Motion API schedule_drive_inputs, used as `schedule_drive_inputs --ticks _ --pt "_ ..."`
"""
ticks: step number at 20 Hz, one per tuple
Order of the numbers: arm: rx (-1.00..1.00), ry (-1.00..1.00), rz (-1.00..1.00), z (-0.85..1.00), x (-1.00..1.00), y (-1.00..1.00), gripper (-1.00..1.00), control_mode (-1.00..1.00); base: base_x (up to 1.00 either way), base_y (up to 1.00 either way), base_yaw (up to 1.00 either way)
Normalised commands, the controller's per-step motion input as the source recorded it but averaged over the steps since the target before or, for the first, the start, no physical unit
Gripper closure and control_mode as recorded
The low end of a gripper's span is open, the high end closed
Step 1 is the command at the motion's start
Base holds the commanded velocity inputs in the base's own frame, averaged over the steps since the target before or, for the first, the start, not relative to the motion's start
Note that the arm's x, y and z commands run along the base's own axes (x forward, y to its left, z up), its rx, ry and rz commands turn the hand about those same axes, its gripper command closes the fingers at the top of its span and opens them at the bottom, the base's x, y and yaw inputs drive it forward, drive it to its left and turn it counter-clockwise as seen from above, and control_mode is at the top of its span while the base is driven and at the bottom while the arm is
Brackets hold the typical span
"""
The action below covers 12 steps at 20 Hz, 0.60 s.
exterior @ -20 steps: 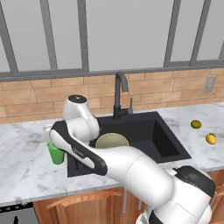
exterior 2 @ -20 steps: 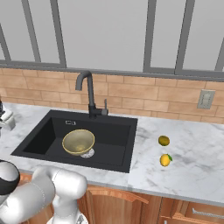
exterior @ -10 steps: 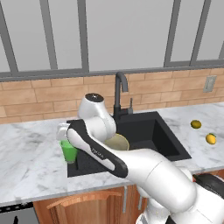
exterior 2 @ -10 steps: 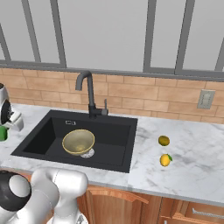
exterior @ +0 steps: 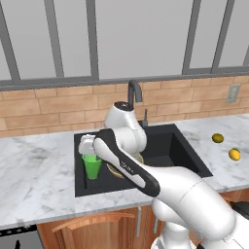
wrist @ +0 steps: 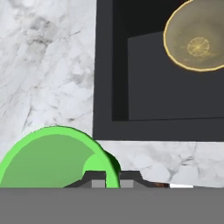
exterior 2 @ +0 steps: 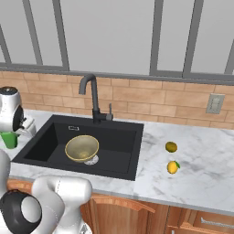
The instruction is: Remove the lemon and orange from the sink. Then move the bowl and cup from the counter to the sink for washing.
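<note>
The claw (exterior: 91, 154) is clamped on the rim of the green cup (exterior: 92, 166), holding it up over the left edge of the black sink (exterior: 180, 151). The bowl (exterior 2: 82, 148) sits in the sink by the drain. The lemon (exterior 2: 172, 167) and orange (exterior 2: 171, 146) lie on the counter (exterior 2: 201, 160), right of the sink.

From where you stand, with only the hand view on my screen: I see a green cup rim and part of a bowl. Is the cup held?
Observer: Yes. In the left base view the gripper is shut on the cup, carried over the sink's left end.
Operator: Is the fruit out?
Observer: The orange and lemon lie on the counter right of the sink.
Operator: And the bowl?
Observer: The bowl sits in the basin by the drain.
</note>
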Motion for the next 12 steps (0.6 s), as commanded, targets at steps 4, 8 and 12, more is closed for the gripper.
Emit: schedule_drive_inputs --ticks 4,8,12 --pt "0.0 0.0 0.02 0.03 -0.02 -0.43 1.0 -1.0 0.0 0.0 0.0" --pt "0.0 0.0 0.03 0.02 -0.02 -0.44 1.0 -1.0 0.0 0.0 0.0" --pt "0.0 0.0 0.02 0.0 -0.01 -0.45 1.0 -1.0 0.0 0.0 0.0"
